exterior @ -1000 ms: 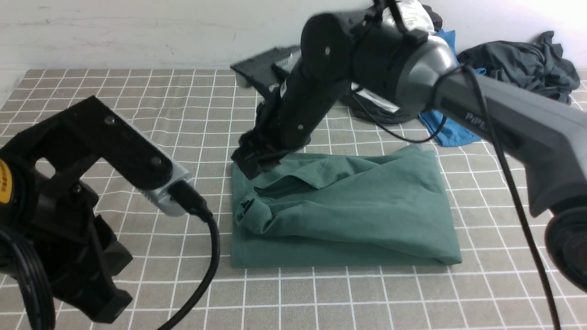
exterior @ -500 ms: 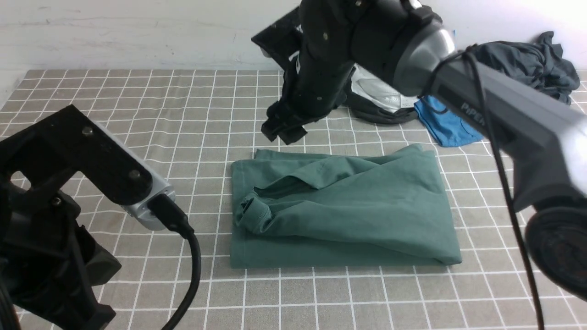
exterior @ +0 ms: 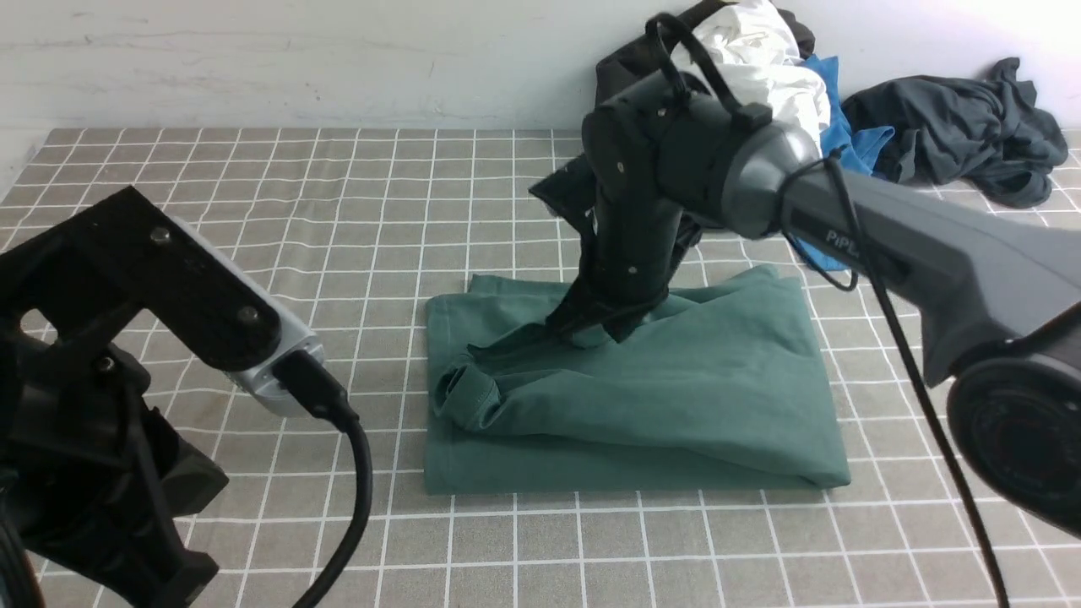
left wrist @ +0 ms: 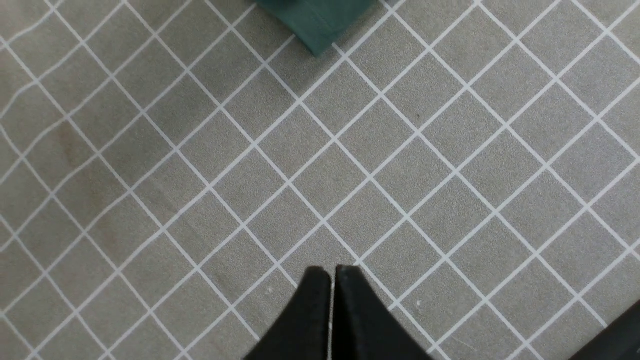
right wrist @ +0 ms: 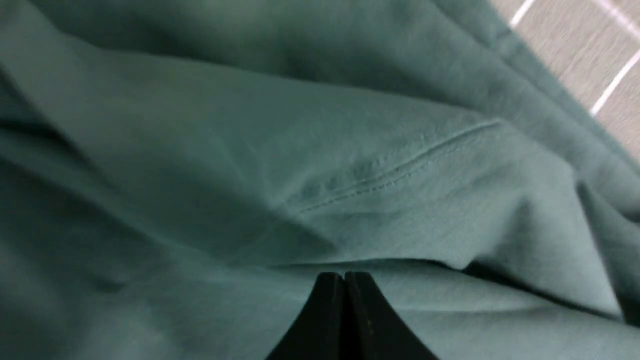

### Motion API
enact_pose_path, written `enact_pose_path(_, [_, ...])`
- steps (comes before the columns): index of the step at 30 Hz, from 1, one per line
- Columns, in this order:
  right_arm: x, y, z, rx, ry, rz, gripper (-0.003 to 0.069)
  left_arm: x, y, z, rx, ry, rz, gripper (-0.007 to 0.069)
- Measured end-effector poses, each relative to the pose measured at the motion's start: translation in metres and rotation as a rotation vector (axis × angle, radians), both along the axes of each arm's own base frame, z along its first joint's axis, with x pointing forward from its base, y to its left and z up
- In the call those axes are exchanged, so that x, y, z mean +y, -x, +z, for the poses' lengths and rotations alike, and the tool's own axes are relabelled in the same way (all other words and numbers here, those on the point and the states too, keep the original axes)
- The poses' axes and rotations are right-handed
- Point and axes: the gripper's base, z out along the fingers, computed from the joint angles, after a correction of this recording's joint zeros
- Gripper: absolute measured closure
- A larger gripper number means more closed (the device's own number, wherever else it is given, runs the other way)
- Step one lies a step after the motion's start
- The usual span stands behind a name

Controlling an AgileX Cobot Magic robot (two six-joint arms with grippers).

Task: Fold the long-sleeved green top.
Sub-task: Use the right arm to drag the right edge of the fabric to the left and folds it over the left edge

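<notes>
The green long-sleeved top point(exterior: 676, 397) lies folded into a rough rectangle in the middle of the checked table, with a cuffed sleeve bunched at its left edge. My right gripper point(exterior: 589, 332) points down onto the top's far middle part. Its jaws are shut, and in the right wrist view its fingertips point(right wrist: 345, 276) rest against the green cloth point(right wrist: 300, 150) with no fabric showing between them. My left gripper point(left wrist: 331, 270) is shut and empty above bare table at the near left. A corner of the top point(left wrist: 315, 25) shows in the left wrist view.
A pile of clothes lies along the back wall: a white garment point(exterior: 764, 63), a bright blue top point(exterior: 844, 127) and a dark charcoal garment point(exterior: 963, 127). The left arm's body point(exterior: 127, 371) and cable fill the near left corner.
My right gripper rose from above the top's far left corner, swung right and came down on its far middle part, with its jaws closing. The left arm shifted slightly. The top has not moved.
</notes>
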Motion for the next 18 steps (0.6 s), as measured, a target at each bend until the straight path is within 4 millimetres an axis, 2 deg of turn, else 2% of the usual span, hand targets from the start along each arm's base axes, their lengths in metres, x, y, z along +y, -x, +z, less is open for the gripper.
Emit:
enact_pose_path(3, [-0.003,-0.008,-0.021,0.007,0.011,-0.009,0.0673,0.0,-0.002,0.001,-0.026,0.003,0.001,0.0632])
enact_pose_path(4, [-0.003,-0.008,-0.021,0.004,0.008,-0.008,0.0673,0.0,-0.002,0.001,-0.027,0.003,0.001,0.0632])
enact_pose_path(6, [-0.003,-0.017,-0.033,-0.032,-0.018,-0.027,0.0673,0.001,-0.003,0.001,-0.037,-0.013,0.003,0.0632])
enact_pose_path(10, [0.0,-0.029,-0.03,-0.127,-0.092,-0.055,0.0673,0.003,-0.004,0.001,-0.051,-0.037,0.009,0.0632])
enact_pose_path(18, [0.001,-0.055,-0.011,-0.314,-0.268,-0.144,0.0673,0.005,-0.005,0.001,-0.053,-0.041,0.038,0.0632])
